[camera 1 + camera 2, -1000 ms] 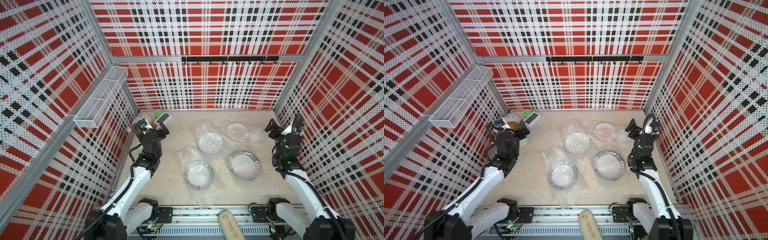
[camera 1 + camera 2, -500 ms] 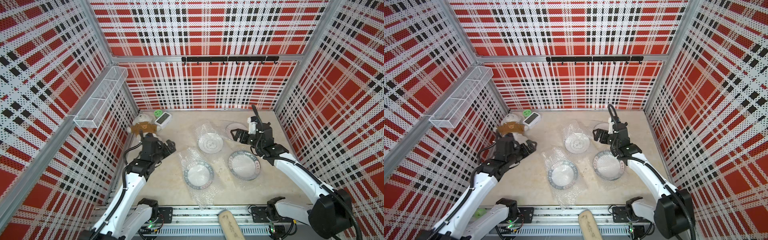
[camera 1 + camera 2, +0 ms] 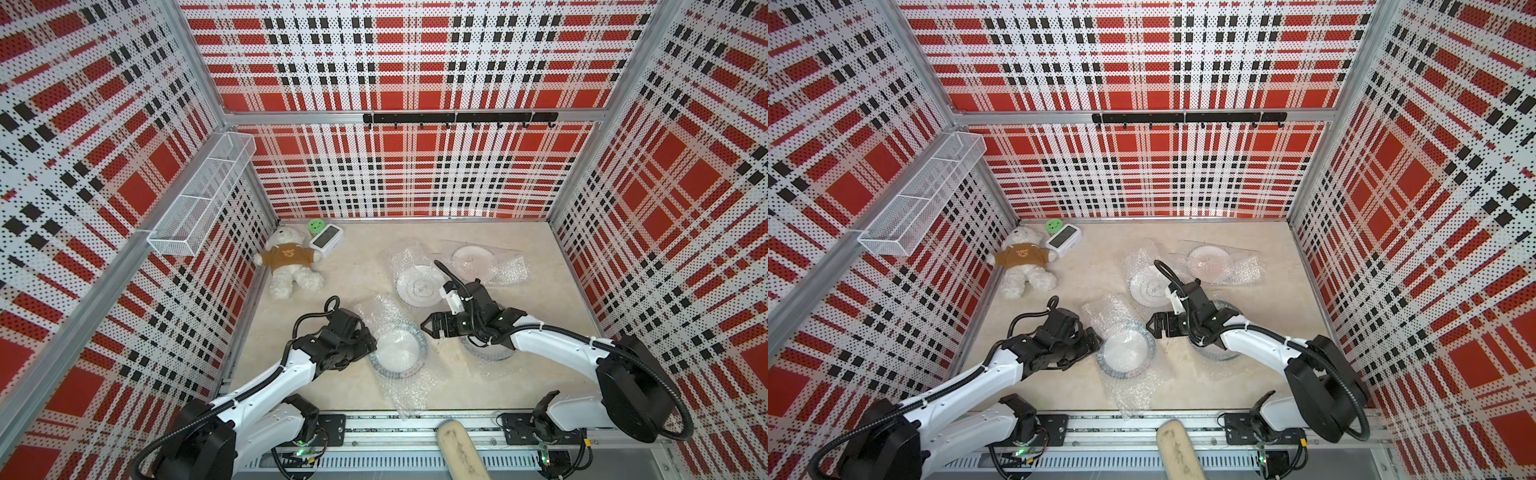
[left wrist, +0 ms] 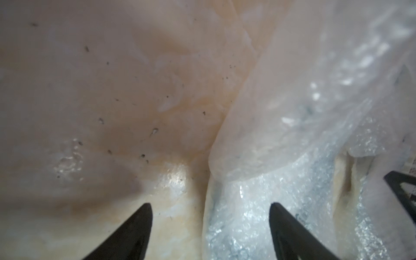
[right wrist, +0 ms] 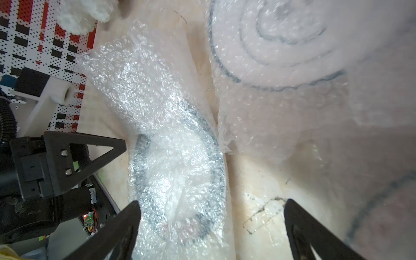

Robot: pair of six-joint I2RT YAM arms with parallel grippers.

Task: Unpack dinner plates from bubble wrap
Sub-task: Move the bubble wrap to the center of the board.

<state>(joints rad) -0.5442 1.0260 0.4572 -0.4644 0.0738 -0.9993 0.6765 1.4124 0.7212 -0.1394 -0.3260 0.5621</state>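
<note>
Unwrapping starts at the near plate (image 3: 397, 347), lying under bubble wrap (image 3: 405, 395) in the middle. Our left gripper (image 4: 209, 204), jaws apart, straddles the wrap's left edge; our right gripper (image 3: 428, 330) hovers with jaws wide just right of the plate. Next, we think, pinch that edge and peel.

We see a pale beige, marbled surface (image 3: 345, 395) carrying 4 bundles of bubble wrap, each showing a round plate through the plastic: the front bundle (image 3: 397, 353) with a dark rim band, the middle bundle (image 3: 419, 284) behind it, the far bundle (image 3: 473, 259) toward the back wall, and the right bundle (image 3: 490, 356), partly hidden under the right arm. In the far left corner lies a white teddy bear (image 3: 291, 266) in a brown shirt, with a white clock (image 3: 327, 241) and a small green round item (image 3: 316, 226) just beside its head.
</note>
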